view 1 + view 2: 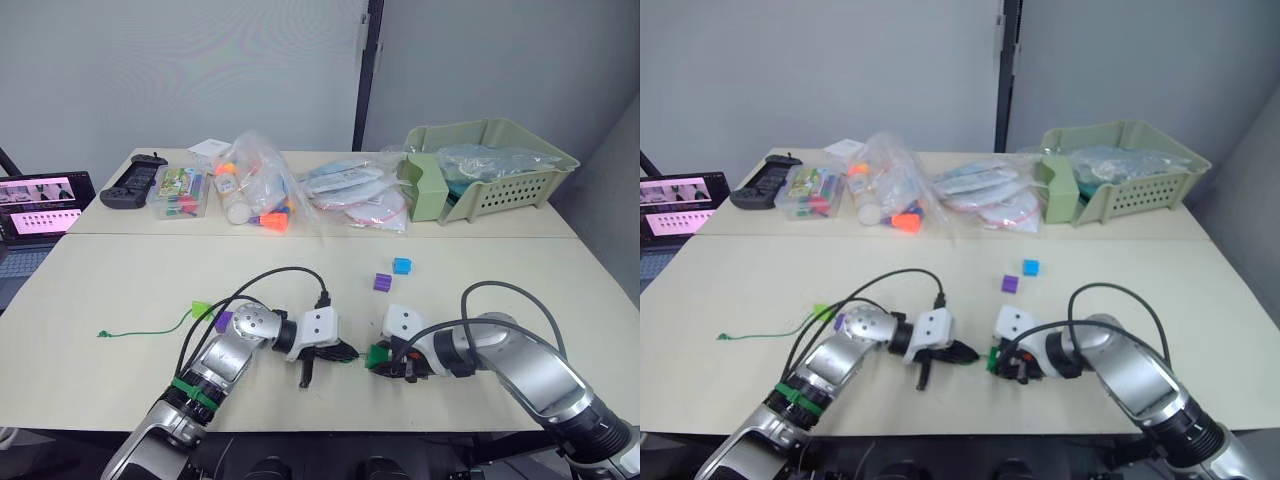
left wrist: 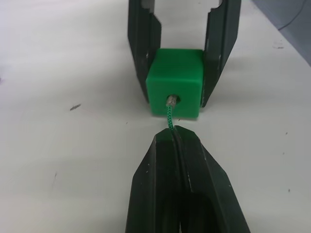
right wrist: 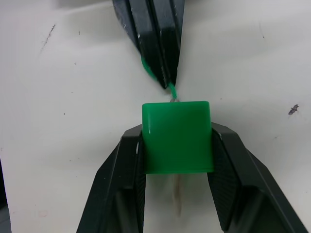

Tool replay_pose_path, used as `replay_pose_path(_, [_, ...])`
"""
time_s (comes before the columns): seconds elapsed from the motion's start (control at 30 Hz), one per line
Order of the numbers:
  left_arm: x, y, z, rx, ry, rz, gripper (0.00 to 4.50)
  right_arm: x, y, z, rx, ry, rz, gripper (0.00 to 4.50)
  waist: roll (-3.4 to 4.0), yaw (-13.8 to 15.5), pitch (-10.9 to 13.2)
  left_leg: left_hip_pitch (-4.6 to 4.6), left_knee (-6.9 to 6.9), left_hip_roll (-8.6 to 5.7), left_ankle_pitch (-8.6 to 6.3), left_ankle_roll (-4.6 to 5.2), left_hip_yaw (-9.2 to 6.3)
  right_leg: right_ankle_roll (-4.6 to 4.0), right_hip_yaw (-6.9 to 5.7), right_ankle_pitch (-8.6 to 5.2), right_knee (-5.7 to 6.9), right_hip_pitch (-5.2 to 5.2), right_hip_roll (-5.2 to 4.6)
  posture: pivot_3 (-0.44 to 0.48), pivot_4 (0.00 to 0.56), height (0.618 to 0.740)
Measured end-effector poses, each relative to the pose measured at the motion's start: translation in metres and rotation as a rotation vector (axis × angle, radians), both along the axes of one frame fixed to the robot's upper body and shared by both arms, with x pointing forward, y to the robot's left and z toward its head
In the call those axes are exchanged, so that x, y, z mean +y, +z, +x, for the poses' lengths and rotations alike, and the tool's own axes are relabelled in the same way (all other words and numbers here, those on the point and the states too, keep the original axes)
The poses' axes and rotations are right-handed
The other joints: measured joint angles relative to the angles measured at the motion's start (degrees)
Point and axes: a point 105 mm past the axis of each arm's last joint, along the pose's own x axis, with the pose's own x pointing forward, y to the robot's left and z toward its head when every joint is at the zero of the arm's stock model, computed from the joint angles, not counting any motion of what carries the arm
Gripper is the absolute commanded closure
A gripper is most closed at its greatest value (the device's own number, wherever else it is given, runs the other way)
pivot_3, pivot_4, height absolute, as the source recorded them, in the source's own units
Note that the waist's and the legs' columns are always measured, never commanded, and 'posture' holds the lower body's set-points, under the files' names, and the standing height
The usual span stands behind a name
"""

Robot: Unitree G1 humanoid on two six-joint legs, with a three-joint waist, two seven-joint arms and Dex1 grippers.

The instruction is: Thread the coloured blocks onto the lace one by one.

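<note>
Right gripper (image 3: pixel 177 160) jaws clamped green cube (image 3: pixel 177 136) lower centre; left gripper (image 2: pixel 174 141) jaws pinched lace (image 2: pixel 169 115) behind stiff tip, entering hole. Lace limp; gripped close to tip.

A pale table (image 1: pixel 120 280) carries 2 loose blocks (image 1: pixel 391 274), bags (image 1: pixel 300 195), a basket (image 1: pixel 500 170).

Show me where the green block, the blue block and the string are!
green block (image 2: pixel 174 82), left wrist view, on its top face.
blue block (image 1: pixel 402 266), left eye view, on the middle of the cube.
string (image 1: pixel 150 328), left eye view, on the loose stretch lying on the table.
</note>
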Motion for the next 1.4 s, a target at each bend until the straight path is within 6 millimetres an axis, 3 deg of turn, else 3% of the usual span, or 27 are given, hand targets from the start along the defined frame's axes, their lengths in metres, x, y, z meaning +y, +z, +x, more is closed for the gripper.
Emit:
replay_pose_path(0.17, [-0.012, 0.0, -0.004, -0.008, -0.052, 0.018, 4.5, -0.001, 0.0, 0.0, -0.001, -0.003, -0.003, 3.31, 0.0, 0.02, 0.0, 0.0, 0.0, -0.02, 0.0, 0.0, 0.0, 0.0, 0.0, 0.0, -0.01, 0.01, 0.0, 0.0, 0.15, 0.74])
replay_pose_path(0.53, [-0.021, 0.002, 0.011, -0.045, 0.011, 0.016, 4.5, -0.002, 0.0, -0.001, -0.004, -0.01, -0.014, 3.31, -0.01, 0.32, 0.0, -0.03, 0.01, -0.07, 0.0, 0.0, -0.01, 0.03, 0.0, 0.0, -0.06, 0.04, -0.04, 0.0, 0.15, 0.74])
replay_pose_path(0.83, [-0.012, 0.013, 0.004, 0.006, 0.008, -0.042, 1.7, -0.001, 0.001, -0.001, -0.008, -0.006, -0.008, 3.31, -0.01, 0.05, 0.01, -0.05, -0.02, -0.04, 0.0, 0.0, -0.01, 0.03, 0.0, 0.01, -0.05, -0.02, -0.03, 0.0, 0.15, 0.74])
replay_pose_path(0.9, [-0.011, 0.018, -0.002, 0.02, -0.026, -0.044, 1.0, 0.0, 0.001, 0.0, -0.011, -0.013, -0.006, 2.24, -0.01, 0.06, 0.01, -0.05, -0.03, -0.04, 0.0, 0.0, -0.01, 0.03, 0.0, 0.01, -0.05, -0.02, -0.02, 0.0, 0.15, 0.74])
replay_pose_path(1.0, [-0.011, 0.02, -0.006, 0.015, -0.054, -0.036, 0.06, -0.003, 0.004, 0.003, -0.018, -0.046, 0.005, 1.29, -0.01, 0.06, 0.01, -0.07, -0.03, -0.05, 0.0, 0.0, -0.01, 0.03, 0.01, 0.01, -0.06, -0.04, -0.03, 0.0, 0.15, 0.74])
replay_pose_path(1.13, [-0.017, 0.017, -0.007, 0.012, -0.073, -0.041, 0.0, -0.007, 0.018, 0.001, -0.056, -0.054, 0.016, 0.02, 0.0, 0.15, 0.01, -0.14, -0.1, -0.05, 0.0, 0.0, -0.03, 0.03, 0.0, 0.01, -0.06, -0.12, -0.03, 0.0, 0.15, 0.74])
replay_pose_path(1.3, [-0.032, 0.009, -0.01, 0.01, -0.111, -0.042, 0.0, -0.022, 0.037, -0.017, -0.091, -0.061, 0.018, 0.02, 0.0, 0.78, 0.01, -0.38, -0.1, -0.11, -0.03, 0.04, -0.08, 0.03, -0.01, 0.01, -0.09, -0.29, -0.06, 0.0, 0.15, 0.74])
replay_pose_path(1.4, [-0.04, 0.008, -0.004, -0.008, -0.109, -0.044, 0.0, -0.031, 0.034, -0.032, -0.068, -0.08, 0.031, 0.02, -0.01, 1.03, 0.01, -0.52, -0.1, -0.11, -0.03, 0.04, -0.08, 0.04, -0.02, 0.01, -0.08, -0.43, -0.05, 0.0, 0.15, 0.74])
